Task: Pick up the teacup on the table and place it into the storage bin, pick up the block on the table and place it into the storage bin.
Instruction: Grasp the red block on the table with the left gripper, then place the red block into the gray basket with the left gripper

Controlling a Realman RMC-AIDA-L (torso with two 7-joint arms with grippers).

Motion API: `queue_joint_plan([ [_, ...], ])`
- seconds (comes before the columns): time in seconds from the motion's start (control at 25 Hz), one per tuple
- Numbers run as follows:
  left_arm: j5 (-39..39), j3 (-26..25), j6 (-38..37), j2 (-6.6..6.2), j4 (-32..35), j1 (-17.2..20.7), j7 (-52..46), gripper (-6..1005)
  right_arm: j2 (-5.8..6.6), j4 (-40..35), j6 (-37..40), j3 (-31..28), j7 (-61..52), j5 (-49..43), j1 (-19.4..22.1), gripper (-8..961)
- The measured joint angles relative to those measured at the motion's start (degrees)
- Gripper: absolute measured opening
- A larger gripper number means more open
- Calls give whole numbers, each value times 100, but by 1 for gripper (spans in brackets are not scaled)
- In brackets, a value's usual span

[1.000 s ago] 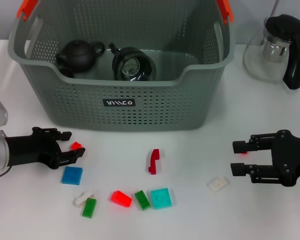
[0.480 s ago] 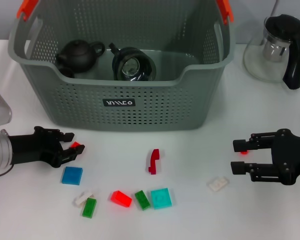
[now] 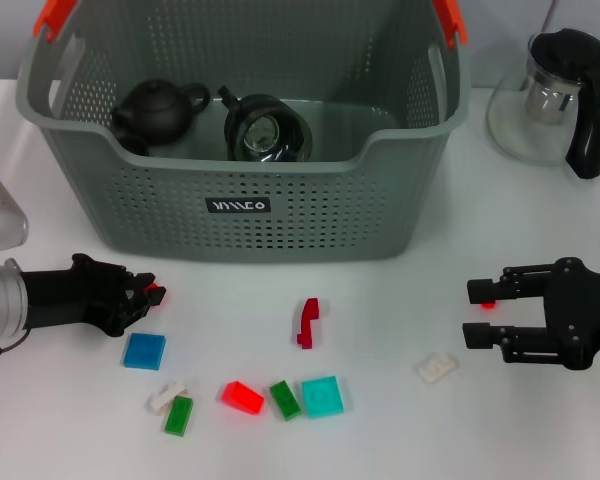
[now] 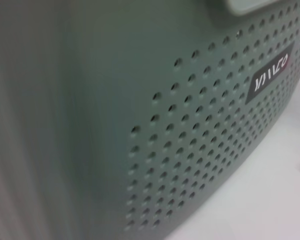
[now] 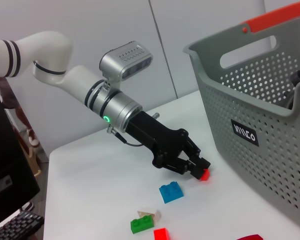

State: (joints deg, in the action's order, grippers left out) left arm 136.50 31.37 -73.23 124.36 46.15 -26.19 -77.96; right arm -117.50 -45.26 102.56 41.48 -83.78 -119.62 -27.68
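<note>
The left pincer [image 3: 140, 297] is clenching a small red plastic block [image 3: 154, 291] just in front of the large grey-green perforated plastic storage bin [image 3: 240, 215], near its front left corner. In the right wrist view the block [image 5: 205, 174] is sitting between the black fingertips, seemingly still on the white tabletop [image 3: 380, 320]. So the block half of the task looks to be in hand, at the grasp stage. Next the arm needs to be raising the block above the bin's rim and carrying it over the opening before letting go — clearing the front wall is the main concern.

Inside the bin a dark round teapot [image 3: 158, 108] and a black-framed glass vessel [image 3: 265, 128] are lying on the floor, so the teacup part is probably done already, though I cannot tell which item counts as the teacup.

The right pincer [image 3: 477, 314] is hovering released, fingers apart, well to the right of the bin's front. More loose blocks are lying in front of the bin, among them a blue square block [image 3: 144, 351] and a dark red curved piece [image 3: 307, 322].

The bin's front is carrying a small black label [image 3: 238, 205] with white lettering — stylised, not clearly readable.
</note>
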Motion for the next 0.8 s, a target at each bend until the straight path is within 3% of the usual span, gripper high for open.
queue_joint_plan([
  [0.08,0,1,-27,0,16,3,-32,175,0,0,2,0,2,0,10,592],
  [0.4,-39,-317,-1021,-48,459,58,-185,198,0,0,18,0,3,0,15,592],
  [0.64,-48,-1149,-2560,-329,558,-43,-148,215,0,0,25,0,12,0,4,592],
  [0.8,-199,-1526,-3498,-451,548,-170,-134,226,-9,0,18,1,17,0,-3,592],
])
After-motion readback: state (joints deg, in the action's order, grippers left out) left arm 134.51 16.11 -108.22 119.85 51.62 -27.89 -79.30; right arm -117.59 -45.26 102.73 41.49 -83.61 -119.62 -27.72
